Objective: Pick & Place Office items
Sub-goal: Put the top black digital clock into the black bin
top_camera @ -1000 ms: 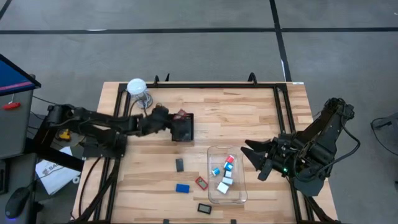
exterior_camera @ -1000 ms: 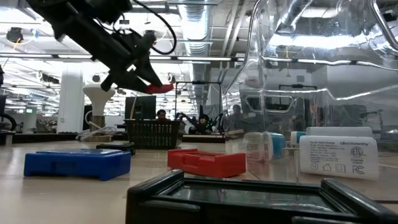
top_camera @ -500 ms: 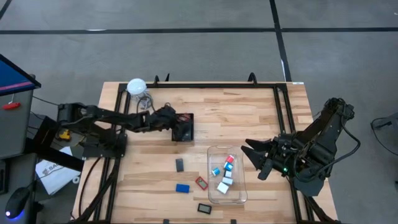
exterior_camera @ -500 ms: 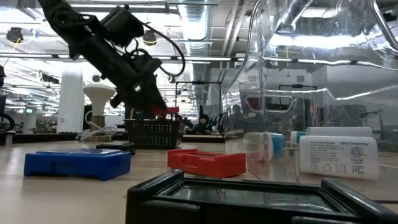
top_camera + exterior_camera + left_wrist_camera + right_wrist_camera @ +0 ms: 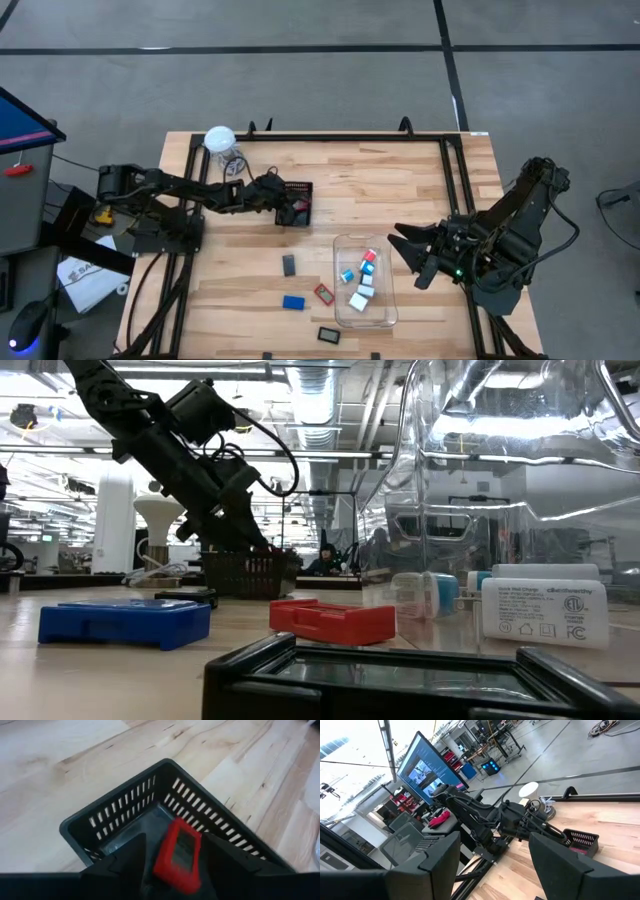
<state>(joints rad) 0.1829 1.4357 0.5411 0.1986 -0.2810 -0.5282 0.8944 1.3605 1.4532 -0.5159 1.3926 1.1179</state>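
My left gripper (image 5: pixel 291 206) reaches down into the black mesh tray (image 5: pixel 300 187), opening around a flat red rectangle (image 5: pixel 177 855). In the low view the fingers (image 5: pixel 245 530) dip behind the tray's wall (image 5: pixel 245 573). My right gripper (image 5: pixel 410 258) waits open beside the clear plastic box (image 5: pixel 340 240). That box holds white cubes (image 5: pixel 358 300) and cyan-and-red bits (image 5: pixel 367 258). A black rectangle (image 5: pixel 289 264), a blue one (image 5: pixel 293 302), a red one (image 5: pixel 324 294) and another black one (image 5: pixel 329 335) lie flat on the table. My left gripper has the red rectangle's lower end (image 5: pixel 172 875) loose between its two fingers. It comes slanting down from the table's left. The piece is tilted and juts forward past the fingertips, above the tray's floor (image 5: pixel 150 822). Whether it touches the floor, I cannot tell.
A white ball-shaped thing on a wire coil (image 5: pixel 220 140) stands near the table's far left corner, behind the left arm. Black frame rails (image 5: pixel 455 180) run along the table's edges. Bare wood lies between the tray and the box.
My left gripper has moved almost straight down, carrying the red rectangle from above the tray's rim to inside the tray. My right arm has kept still.
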